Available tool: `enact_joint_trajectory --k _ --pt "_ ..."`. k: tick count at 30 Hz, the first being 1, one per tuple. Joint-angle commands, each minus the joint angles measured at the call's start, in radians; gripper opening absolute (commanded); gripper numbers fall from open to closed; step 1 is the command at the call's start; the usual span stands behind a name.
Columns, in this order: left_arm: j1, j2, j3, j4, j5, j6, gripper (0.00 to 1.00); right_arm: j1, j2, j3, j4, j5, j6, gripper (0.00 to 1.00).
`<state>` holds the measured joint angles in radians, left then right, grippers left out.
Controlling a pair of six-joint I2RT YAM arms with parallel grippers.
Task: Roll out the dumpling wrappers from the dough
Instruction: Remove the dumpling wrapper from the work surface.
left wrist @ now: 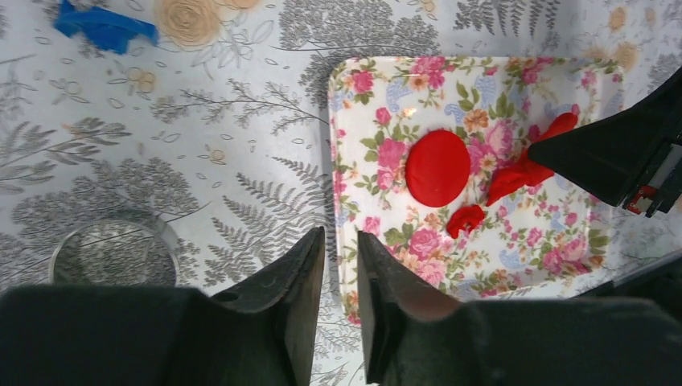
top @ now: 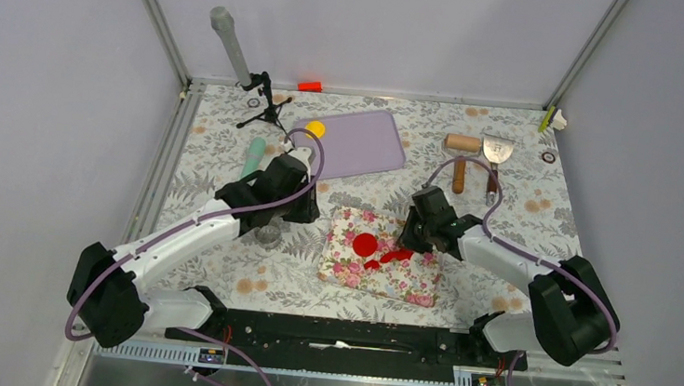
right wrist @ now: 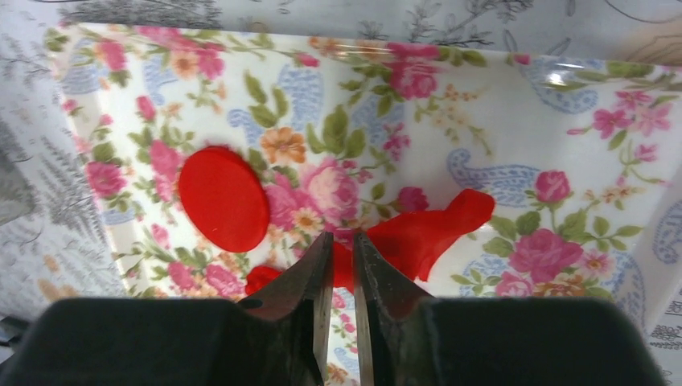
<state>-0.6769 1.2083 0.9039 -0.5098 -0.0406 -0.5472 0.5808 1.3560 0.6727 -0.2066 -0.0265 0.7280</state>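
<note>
From above: red dumpling wrapper [top: 365, 245] flat on the floral tray [top: 419, 282], ragged dough [top: 395, 256] just beside it; yellow wrapper [top: 315, 128] on the purple mat [top: 361, 143], well apart. Left wrist: left gripper [left wrist: 340, 233] slightly parted, pinching nothing, hangs over the tray's edge. Right wrist: right gripper [right wrist: 343, 236] narrowly parted, sits right at the dough; cannot tell whether touching it

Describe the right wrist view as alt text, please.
A red round wrapper lies flat on a floral tray; beside it a ragged red dough scrap sits just beyond the right tool, its jaws slightly parted.
</note>
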Motion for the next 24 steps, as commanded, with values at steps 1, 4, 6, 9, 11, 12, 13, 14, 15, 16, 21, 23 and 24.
enact_joint_trajectory --k 1,4,6,9,11,12,13,14,15,16,21,23,24 --pt "-0.003 -0.032 0.051 -0.038 -0.106 0.021 0.31 0.001 0.022 -0.019 -0.040 0.093 0.004 0.24" --pt "-0.001 -0.051 0.046 -0.036 -0.124 0.008 0.37 -0.007 -0.031 -0.058 -0.085 0.120 0.010 0.26" --pt "0.000 -0.053 0.052 -0.039 -0.124 0.009 0.38 -0.015 -0.080 -0.065 -0.138 0.131 0.011 0.25" --pt "0.004 -0.044 0.071 -0.048 -0.121 0.017 0.38 -0.015 -0.213 -0.060 -0.202 0.176 0.022 0.25" --pt "0.006 -0.033 0.083 -0.051 -0.120 0.022 0.39 -0.015 -0.294 -0.044 -0.216 0.206 0.017 0.30" --pt "0.007 -0.027 0.086 -0.050 -0.118 0.024 0.39 -0.015 -0.311 -0.029 -0.217 0.211 0.006 0.33" --pt "0.008 -0.019 0.086 -0.043 -0.112 0.024 0.39 -0.015 -0.309 -0.007 -0.215 0.208 -0.008 0.34" --pt "0.008 -0.007 0.083 -0.035 -0.101 0.023 0.41 -0.015 -0.286 0.015 -0.210 0.194 -0.022 0.35" --pt "0.010 0.010 0.080 -0.028 -0.082 0.021 0.42 -0.015 -0.250 0.036 -0.202 0.177 -0.033 0.36" --pt "0.010 0.034 0.077 -0.023 -0.065 0.014 0.42 -0.015 -0.212 0.055 -0.194 0.161 -0.038 0.36" --pt "0.008 0.165 0.029 0.049 0.019 -0.005 0.42 -0.016 -0.059 0.090 -0.082 0.102 -0.051 0.36" --pt "0.007 0.192 0.015 0.075 0.035 -0.003 0.43 -0.016 -0.020 0.105 -0.059 0.100 -0.048 0.35" --pt "0.007 0.199 0.006 0.102 0.060 0.000 0.50 -0.016 -0.002 0.111 -0.056 0.101 -0.050 0.34"
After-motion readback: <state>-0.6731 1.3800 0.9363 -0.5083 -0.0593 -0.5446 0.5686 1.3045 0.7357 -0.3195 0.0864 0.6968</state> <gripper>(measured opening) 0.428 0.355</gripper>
